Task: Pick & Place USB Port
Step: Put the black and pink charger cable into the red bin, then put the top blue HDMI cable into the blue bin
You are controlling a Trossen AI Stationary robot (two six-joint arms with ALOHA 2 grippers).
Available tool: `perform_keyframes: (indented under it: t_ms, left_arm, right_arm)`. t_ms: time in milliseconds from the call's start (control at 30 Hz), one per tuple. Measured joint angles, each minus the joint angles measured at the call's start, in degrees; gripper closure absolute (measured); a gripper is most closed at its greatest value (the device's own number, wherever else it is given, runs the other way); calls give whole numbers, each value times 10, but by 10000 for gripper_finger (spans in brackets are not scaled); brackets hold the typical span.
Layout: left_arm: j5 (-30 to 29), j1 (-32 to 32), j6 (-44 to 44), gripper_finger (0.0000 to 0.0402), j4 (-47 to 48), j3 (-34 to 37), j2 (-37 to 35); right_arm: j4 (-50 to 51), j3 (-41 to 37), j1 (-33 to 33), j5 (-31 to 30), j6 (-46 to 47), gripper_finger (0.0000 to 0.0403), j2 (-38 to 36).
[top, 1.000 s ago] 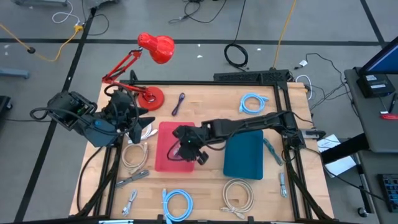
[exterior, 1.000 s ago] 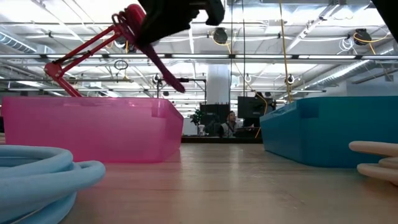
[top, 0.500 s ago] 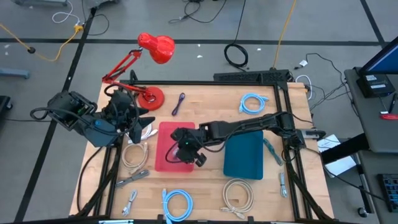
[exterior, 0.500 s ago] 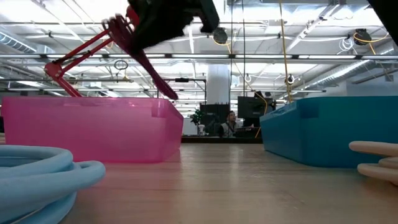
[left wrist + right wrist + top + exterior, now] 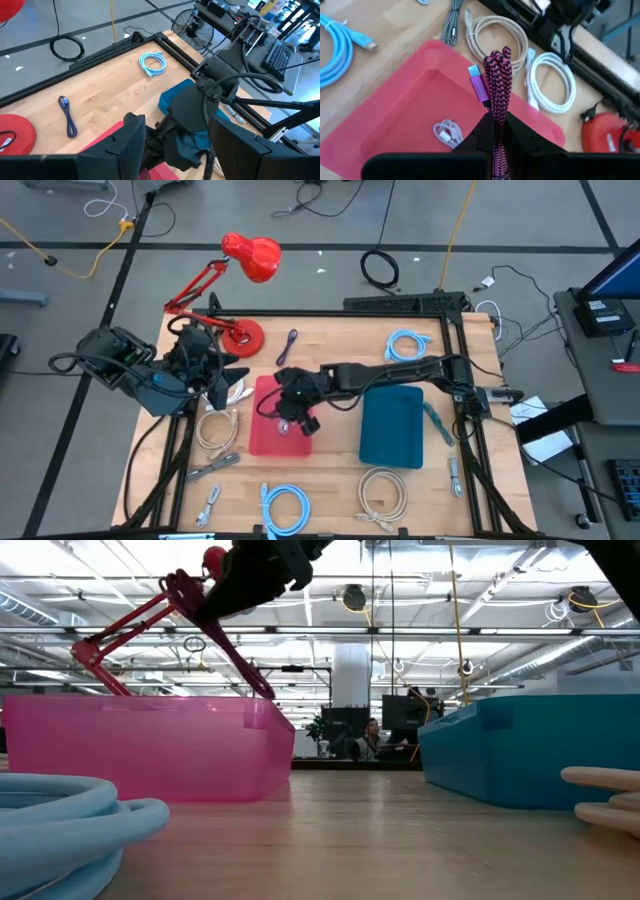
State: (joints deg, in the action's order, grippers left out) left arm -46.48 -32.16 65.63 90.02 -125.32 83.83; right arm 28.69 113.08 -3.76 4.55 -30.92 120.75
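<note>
Landmark: pink bin [image 5: 262, 435]. Right arm has shifted slightly w/ its pincer [image 5: 287, 412] still above the bin's middle, so it's now over the drop zone. Judging by that, release should be next; place step nearly done. Pincer clenched on the magenta braided USB cable [image 5: 496, 82], which hangs folded above the bin floor, silver plug showing. A white cable [image 5: 446, 132] already lies inside the bin. Left pincer [image 5: 222, 385] waits beside the bin's lamp-side corner; part open, empty.
</note>
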Motion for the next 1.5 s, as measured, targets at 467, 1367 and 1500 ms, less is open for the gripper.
perform_keyframes:
  t_ms: [467, 1367, 1500]
  left_arm:
    - [0, 0, 0, 179, 0, 0, 0]
    - [-13, 0, -9, 179, 0, 0, 0]
    - [-37, 3, -10, 179, 0, 0, 0]
  right_arm:
    - [-24, 0, 0, -59, 55, 326, 0]
    - [-80, 0, -1, -137, 319, 266, -2]
    - [-17, -1, 2, -171, 502, 272, -11]
